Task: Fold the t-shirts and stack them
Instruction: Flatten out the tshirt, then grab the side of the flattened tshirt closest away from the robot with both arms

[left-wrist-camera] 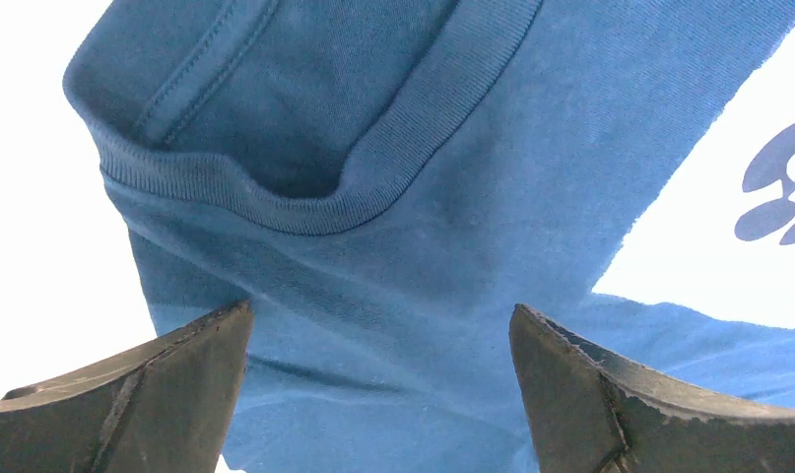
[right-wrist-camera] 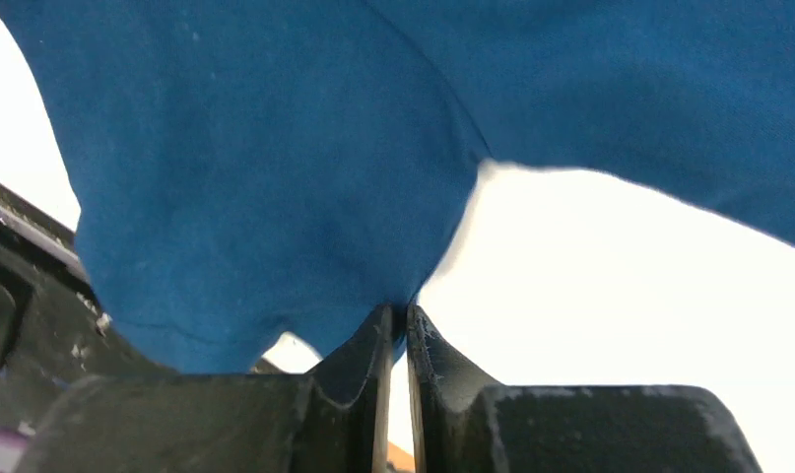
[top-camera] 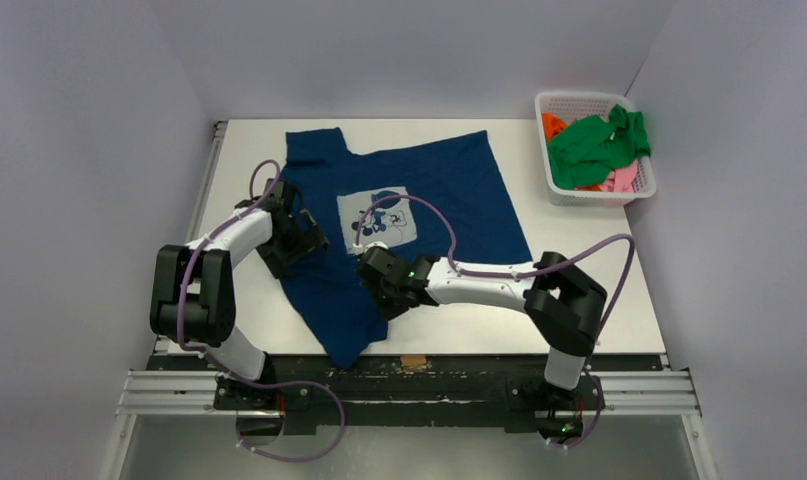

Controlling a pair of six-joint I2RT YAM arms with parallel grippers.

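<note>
The navy t-shirt (top-camera: 449,180) lies spread mid-table. The right gripper (right-wrist-camera: 398,315) is clenched on its near underarm edge; the left gripper (left-wrist-camera: 381,325) hangs released beside the collar (left-wrist-camera: 275,202) — best pinch there, then lift both together, evenly.

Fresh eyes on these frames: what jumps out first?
The navy t-shirt lies print-up mid-table. The right end effector is shut on its cloth; the left end effector hangs open by the collar. A white basket of green, orange and pink shirts sits far right.
</note>
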